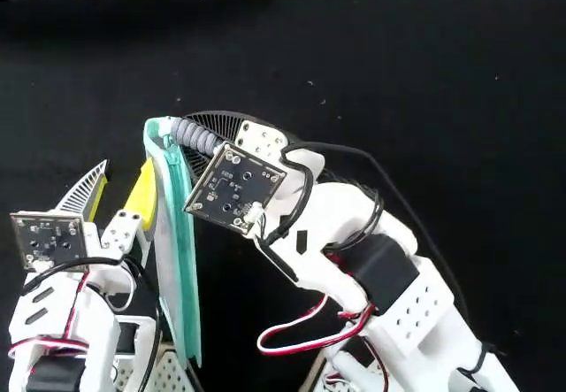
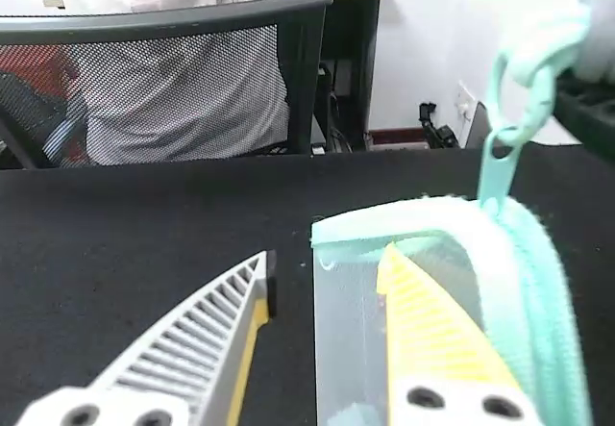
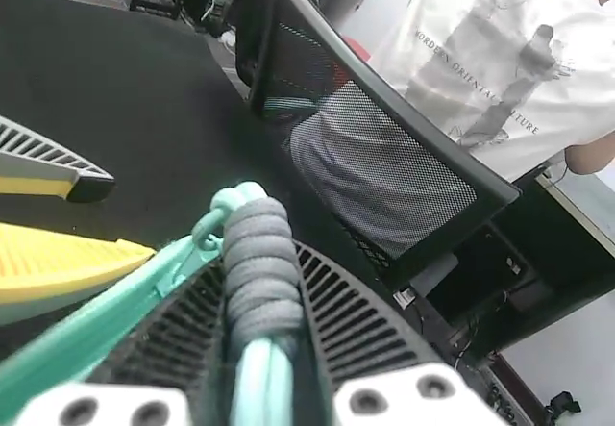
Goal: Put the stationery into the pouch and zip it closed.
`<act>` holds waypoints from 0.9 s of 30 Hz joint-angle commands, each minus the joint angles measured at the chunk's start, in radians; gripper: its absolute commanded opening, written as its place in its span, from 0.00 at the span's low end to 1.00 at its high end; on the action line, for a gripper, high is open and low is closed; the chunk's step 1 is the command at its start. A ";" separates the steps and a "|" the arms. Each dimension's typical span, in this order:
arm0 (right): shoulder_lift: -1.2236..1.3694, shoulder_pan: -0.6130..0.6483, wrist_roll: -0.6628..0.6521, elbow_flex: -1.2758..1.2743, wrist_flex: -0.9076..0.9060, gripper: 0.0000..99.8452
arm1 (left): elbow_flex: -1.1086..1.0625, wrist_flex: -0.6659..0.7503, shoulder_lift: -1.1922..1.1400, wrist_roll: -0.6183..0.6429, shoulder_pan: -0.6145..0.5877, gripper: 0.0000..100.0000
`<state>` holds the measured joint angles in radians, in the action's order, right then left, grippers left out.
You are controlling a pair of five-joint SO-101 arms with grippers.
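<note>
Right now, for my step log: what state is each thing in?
pouch: held up off the table, zip state unclear
pull cord: clamped by the right gripper
right gripper: shut on the pull cord
left gripper: open, beside the pouch

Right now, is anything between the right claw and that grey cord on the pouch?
Nothing visible does. The right gripper is shut on the grey cord at the far end of the green pouch; the left gripper, open, sits beside the pouch.
</note>
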<state>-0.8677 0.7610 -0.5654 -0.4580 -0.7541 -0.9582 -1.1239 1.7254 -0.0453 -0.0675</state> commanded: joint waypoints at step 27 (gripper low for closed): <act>-0.027 -0.083 0.077 0.007 0.080 0.01 | 0.114 -0.066 -0.002 -0.081 0.166 0.25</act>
<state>-0.8462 0.6797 -0.4994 -0.4657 -0.6943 -0.8523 -1.1945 1.7269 -0.1204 0.0859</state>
